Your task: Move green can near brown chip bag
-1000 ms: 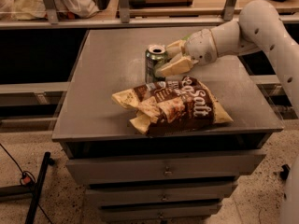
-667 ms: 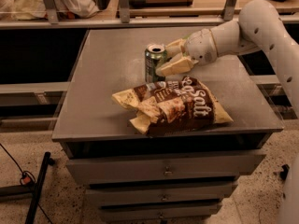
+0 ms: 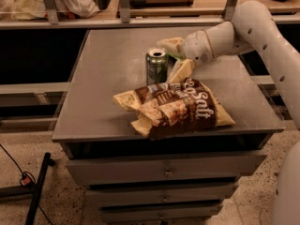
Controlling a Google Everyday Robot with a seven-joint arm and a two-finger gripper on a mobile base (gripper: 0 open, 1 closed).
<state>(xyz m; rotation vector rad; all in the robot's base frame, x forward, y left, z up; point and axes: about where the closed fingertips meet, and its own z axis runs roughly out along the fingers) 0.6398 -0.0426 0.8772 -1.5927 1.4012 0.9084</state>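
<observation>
The green can (image 3: 157,65) stands upright on the grey table (image 3: 103,78), just behind the upper left corner of the brown chip bag (image 3: 176,109). The bag lies flat near the table's front edge, its white "Salt" lettering facing up. My gripper (image 3: 175,57) reaches in from the right at the can's right side. Its fingers are spread open, one finger (image 3: 170,44) behind the can and the other (image 3: 182,71) just above the bag. The can stands free slightly left of the fingers.
A bit of green (image 3: 177,56) shows between the fingers, on the table behind them. A shelf (image 3: 140,20) with a board and pale cloth runs along the back. Drawers (image 3: 164,172) sit under the table. A black stand leg (image 3: 37,186) is on the floor at left.
The fingers have spread wider apart. The can and the bag have shifted slightly.
</observation>
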